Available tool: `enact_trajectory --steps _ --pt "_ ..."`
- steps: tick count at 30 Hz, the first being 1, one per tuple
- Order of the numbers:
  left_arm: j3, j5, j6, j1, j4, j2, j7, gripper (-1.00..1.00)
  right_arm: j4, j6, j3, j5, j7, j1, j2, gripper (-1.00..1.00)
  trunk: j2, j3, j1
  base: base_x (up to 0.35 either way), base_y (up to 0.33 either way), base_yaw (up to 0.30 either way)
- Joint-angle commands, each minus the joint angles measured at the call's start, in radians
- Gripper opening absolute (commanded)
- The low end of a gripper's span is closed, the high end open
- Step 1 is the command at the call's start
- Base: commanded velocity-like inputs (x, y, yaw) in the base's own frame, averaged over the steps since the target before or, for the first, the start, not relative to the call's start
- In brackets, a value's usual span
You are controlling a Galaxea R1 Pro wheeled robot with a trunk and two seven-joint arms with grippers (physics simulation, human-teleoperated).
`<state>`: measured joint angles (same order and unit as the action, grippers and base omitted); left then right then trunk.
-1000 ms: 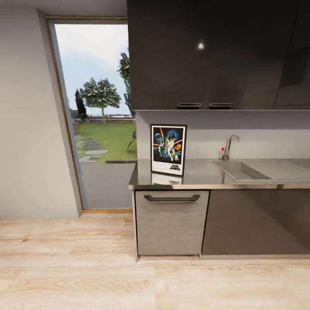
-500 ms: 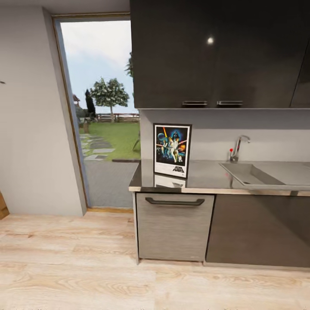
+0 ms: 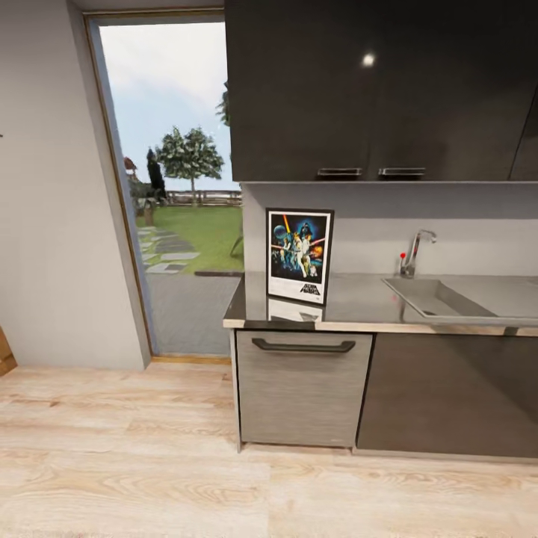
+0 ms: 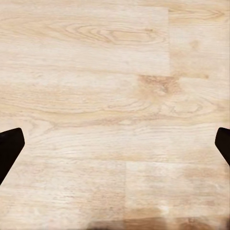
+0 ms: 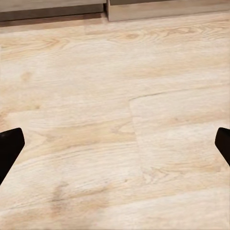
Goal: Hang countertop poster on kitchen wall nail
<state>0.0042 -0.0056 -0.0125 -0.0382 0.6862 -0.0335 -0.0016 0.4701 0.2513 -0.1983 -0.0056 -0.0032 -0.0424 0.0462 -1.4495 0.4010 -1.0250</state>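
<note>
The poster (image 3: 300,255) stands upright on the kitchen countertop (image 3: 359,302), clear of the grey backsplash near the counter's left end. It has a thin black frame, a white border and a dark blue scene with figures. A tiny dark stub (image 3: 1,136) shows on the pale wall at the far left edge, perhaps a wall nail. In the left wrist view my left gripper (image 4: 115,148) is open over the wooden floor, its dark fingertips (image 4: 9,146) far apart. My right gripper (image 5: 115,148) is open too, above floor close to the cabinet base (image 5: 143,9).
A steel sink (image 3: 448,297) with a chrome tap (image 3: 415,250) sits at the right of the counter. Dark upper cabinets (image 3: 373,90) hang above. A handled grey drawer front (image 3: 302,388) is below the poster. A tall glass door (image 3: 175,187) onto the garden is on the left.
The whole head view has shifted: the camera has come a little nearer and turned, so the counter and poster look slightly larger. The poster itself has not moved.
</note>
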Motion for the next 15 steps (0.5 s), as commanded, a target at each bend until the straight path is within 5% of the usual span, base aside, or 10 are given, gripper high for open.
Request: enact_trajectory --steps 1,15 --pt "0.000 -0.001 -0.001 0.000 0.001 0.000 0.000 1.00 -0.001 0.003 -0.001 -0.001 -0.001 -0.001 0.000 1.00 -0.001 0.003 0.000 0.000 0.000 0.000" --pt "-0.002 -0.001 -0.001 0.000 -0.024 0.000 0.000 1.00 -0.001 0.002 -0.002 -0.004 -0.001 -0.001 0.000 1.00 -0.001 0.025 0.000 0.000 0.000 0.000"
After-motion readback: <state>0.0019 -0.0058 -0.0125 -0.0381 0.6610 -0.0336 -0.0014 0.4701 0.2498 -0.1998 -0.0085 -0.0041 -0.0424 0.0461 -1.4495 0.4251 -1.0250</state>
